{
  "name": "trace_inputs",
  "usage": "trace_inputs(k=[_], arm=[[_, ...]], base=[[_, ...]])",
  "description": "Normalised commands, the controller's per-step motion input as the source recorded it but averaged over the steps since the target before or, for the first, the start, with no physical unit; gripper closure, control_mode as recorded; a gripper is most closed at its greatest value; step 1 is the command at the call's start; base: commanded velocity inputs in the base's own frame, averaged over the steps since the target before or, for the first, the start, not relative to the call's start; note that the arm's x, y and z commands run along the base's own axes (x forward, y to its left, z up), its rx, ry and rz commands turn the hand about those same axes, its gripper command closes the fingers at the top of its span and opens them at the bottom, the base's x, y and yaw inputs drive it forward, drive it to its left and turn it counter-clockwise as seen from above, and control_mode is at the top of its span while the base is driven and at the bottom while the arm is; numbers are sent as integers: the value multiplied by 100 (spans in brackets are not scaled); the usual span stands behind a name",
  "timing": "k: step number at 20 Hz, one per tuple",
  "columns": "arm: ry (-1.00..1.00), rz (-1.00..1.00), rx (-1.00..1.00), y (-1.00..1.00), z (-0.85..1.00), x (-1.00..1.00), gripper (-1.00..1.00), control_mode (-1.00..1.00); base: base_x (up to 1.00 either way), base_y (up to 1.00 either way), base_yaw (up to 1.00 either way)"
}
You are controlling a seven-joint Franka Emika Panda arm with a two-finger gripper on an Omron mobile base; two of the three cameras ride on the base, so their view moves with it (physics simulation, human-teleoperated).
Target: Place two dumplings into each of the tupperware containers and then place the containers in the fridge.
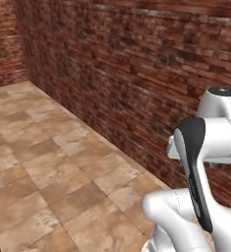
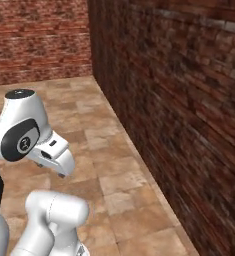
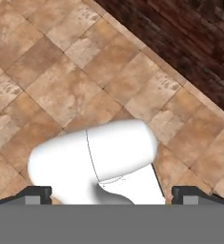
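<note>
- You're facing a red brick wall (image 1: 136, 74) that runs from the near right away to a far corner on the left, where a second brick wall meets it.
- Brown stone floor tiles (image 1: 53, 167) spread out on your left, right up to the foot of the wall.
- Your arm (image 1: 205, 147) is folded up close to the base, near the wall.
- In the hand view, your gripper (image 3: 111, 194) points down at the tiled floor, with the wall's base crossing the upper right corner.
- Its two dark fingertips (image 3: 37, 193) sit wide apart, nothing between them.
- I cannot tell where the dumplings, containers or fridge are from here.
</note>
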Motion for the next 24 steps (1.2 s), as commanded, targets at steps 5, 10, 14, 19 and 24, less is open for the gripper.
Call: trace_inputs(k=[5,10,14,19,24], arm=[[0,0,0,0,0,0,-100,100],[0,0,0,0,0,0,-100,100],[0,0,0,0,0,0,-100,100],[0,0,0,0,0,0,-100,100],[0,0,0,0,0,0,-100,100]], base=[[46,81,33],[75,-11,1],[100,-85,34],[88,-95,36],[100,-23,7]])
